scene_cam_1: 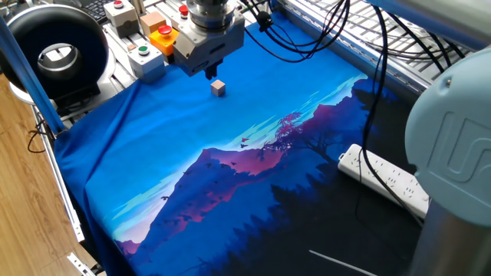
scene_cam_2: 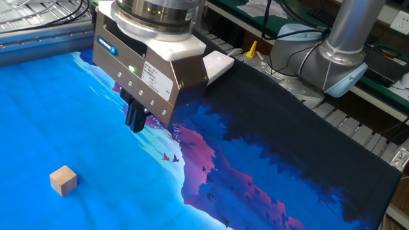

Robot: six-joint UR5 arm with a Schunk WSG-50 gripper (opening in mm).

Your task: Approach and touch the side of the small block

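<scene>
The small block (scene_cam_1: 219, 88) is a tiny tan cube on the blue part of the printed cloth. It also shows in the other fixed view (scene_cam_2: 63, 179) at lower left. My gripper (scene_cam_1: 209, 73) hangs just behind and slightly left of the block, its dark fingers together and empty, well above the cube. In the other fixed view the gripper (scene_cam_2: 135, 121) is up and to the right of the block, fingertips well above the cloth. It does not touch the block.
Boxes with red, green and yellow buttons (scene_cam_1: 151, 37) stand behind the gripper on the metal frame. A black round device (scene_cam_1: 54, 47) sits at far left. A white power strip (scene_cam_1: 387, 181) lies on the cloth's dark right side. Cables hang over the back.
</scene>
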